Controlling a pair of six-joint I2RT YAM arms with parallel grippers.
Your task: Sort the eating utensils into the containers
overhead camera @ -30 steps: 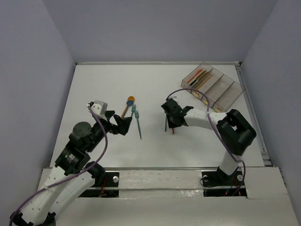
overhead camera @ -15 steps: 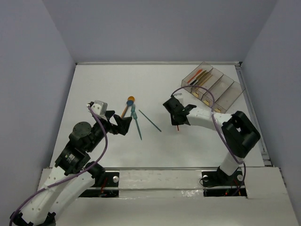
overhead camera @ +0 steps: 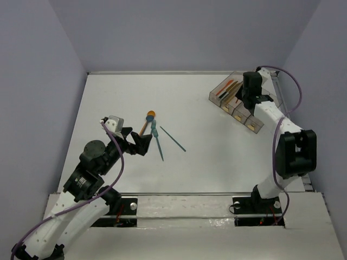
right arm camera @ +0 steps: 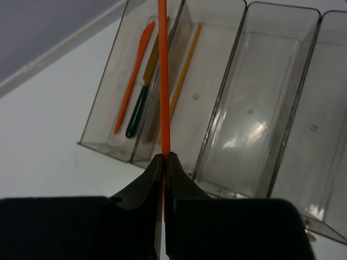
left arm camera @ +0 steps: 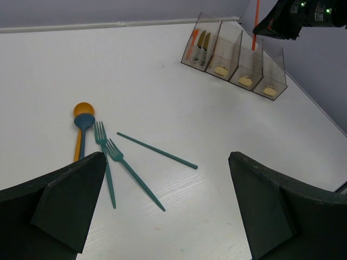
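My right gripper (right arm camera: 164, 160) is shut on a red-orange chopstick (right arm camera: 162, 81) and holds it over the row of four smoky-clear containers (right arm camera: 282, 108), above the second one; from above it shows at the back right (overhead camera: 248, 96). The first container holds an orange knife (right arm camera: 135, 70) and a yellow-and-black knife (right arm camera: 142, 95). The second holds a yellow-orange chopstick (right arm camera: 184, 70). Two teal forks (left arm camera: 133, 176), a teal chopstick (left arm camera: 157, 150) and an orange-bowled spoon (left arm camera: 83, 110) with a blue piece on it lie mid-table. My left gripper (left arm camera: 168, 216) is open, near them.
The containers (overhead camera: 223, 104) stand at the back right near the table's right edge and a rail (overhead camera: 290, 130). The third and fourth containers (right arm camera: 331, 103) hold nothing I can see. Purple walls enclose the white table (overhead camera: 217, 162).
My right gripper lifted the red-orange chopstick from mid-table and swung back right over the containers. The teal chopstick stayed behind on the table. The left arm has not moved.
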